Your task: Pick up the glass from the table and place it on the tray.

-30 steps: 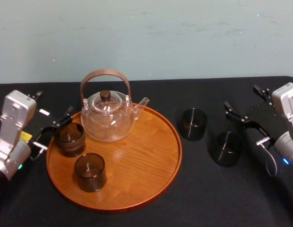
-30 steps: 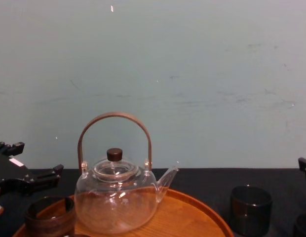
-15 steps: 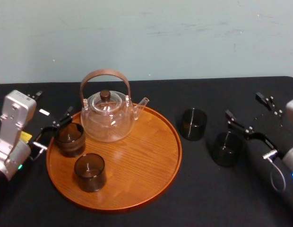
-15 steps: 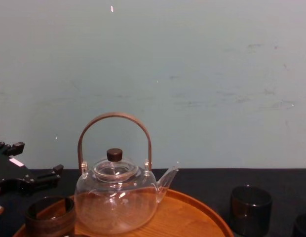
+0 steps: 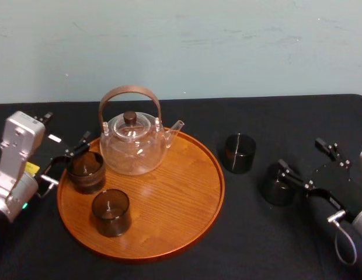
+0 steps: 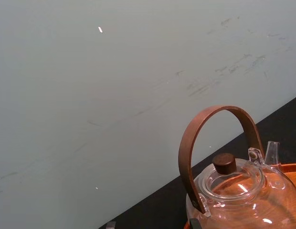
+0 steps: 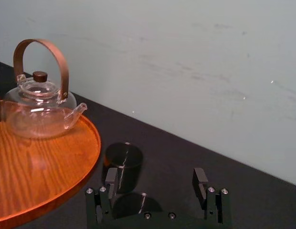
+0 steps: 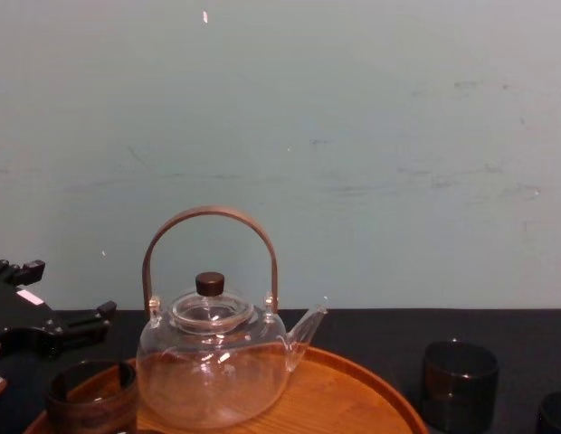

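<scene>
Approach step, by the look of it: right gripper [image 5: 299, 154], jaws spread wide and empty, is poised to the right of the tray [image 5: 190, 204]. The likely target glass [image 5: 275, 189] stands on the table [image 5: 251, 245], farther from the tray than a second glass [image 5: 238, 153]. It is just beside one finger, not centred. The next move calls for straddling it, then closing. Left gripper [image 5: 65, 131], also open, idles at the tray's left rim.

Teapot [image 5: 133, 146] blocking back of tray [image 5: 181, 192], right half bare
</scene>
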Robot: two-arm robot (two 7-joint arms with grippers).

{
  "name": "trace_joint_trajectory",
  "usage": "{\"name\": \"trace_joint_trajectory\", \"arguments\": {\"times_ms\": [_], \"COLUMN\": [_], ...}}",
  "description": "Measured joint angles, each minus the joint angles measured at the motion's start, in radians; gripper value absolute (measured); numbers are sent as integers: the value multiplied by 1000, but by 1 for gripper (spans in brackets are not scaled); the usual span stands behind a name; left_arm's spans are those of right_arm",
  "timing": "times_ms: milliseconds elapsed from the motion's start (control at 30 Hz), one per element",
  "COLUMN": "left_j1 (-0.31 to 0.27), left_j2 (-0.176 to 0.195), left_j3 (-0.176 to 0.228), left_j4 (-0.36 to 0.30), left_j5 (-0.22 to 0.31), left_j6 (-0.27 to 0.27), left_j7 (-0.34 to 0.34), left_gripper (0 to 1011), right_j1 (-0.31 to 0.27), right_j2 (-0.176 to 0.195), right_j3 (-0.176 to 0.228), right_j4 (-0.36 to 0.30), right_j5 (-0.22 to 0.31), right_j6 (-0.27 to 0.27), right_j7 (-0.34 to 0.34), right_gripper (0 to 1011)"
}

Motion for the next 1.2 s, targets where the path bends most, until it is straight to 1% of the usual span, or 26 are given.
{"name": "trace_joint_trajectory", "arguments": {"times_ms": [233, 533, 867, 1200], "left_j1": [0, 0, 0, 0], "left_j2": [0, 0, 0, 0], "left_j3": [0, 0, 0, 0], "left_j4": [0, 0, 0, 0], "left_j5": [0, 0, 0, 0], "left_j6": [0, 0, 0, 0], "left_j7": [0, 0, 0, 0], "left_gripper": [1001, 1001, 1002, 1001], "right_j1": [-31, -55, -86, -106], "right_j2": [-17, -39, -65, -95], "right_j3": [8, 18, 43, 69], "right_j4": [-6, -7, -9, 7], "right_j5": [2, -4, -11, -3], "right_j6": [11, 20, 33, 40], "right_j7": [15, 26, 31, 49], "right_gripper": [1003, 1002, 1002, 1002]}}
